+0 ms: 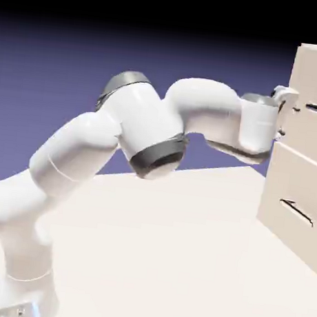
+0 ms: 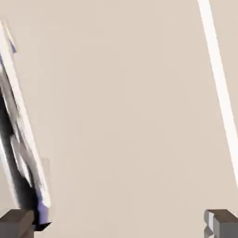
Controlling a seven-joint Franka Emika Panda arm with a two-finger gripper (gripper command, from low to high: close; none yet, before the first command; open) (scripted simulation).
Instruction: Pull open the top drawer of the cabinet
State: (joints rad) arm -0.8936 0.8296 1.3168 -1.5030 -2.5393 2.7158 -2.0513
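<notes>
A pale cream tabletop is seen in the exterior view, spread across the lower part of the scene. The white arm's base is set on it at the near left. The tabletop's far edge is seen against a blue-violet backdrop.

The exterior view was bright below and dark above, its backdrop fading to black toward twelve o'clock. Glare washed the arm and the table nearly white, thinning their detail. In the hand view, the drawer front was lit evenly, without a clear shadow, while the handle at nine o'clock looked smeared and jagged.
</notes>
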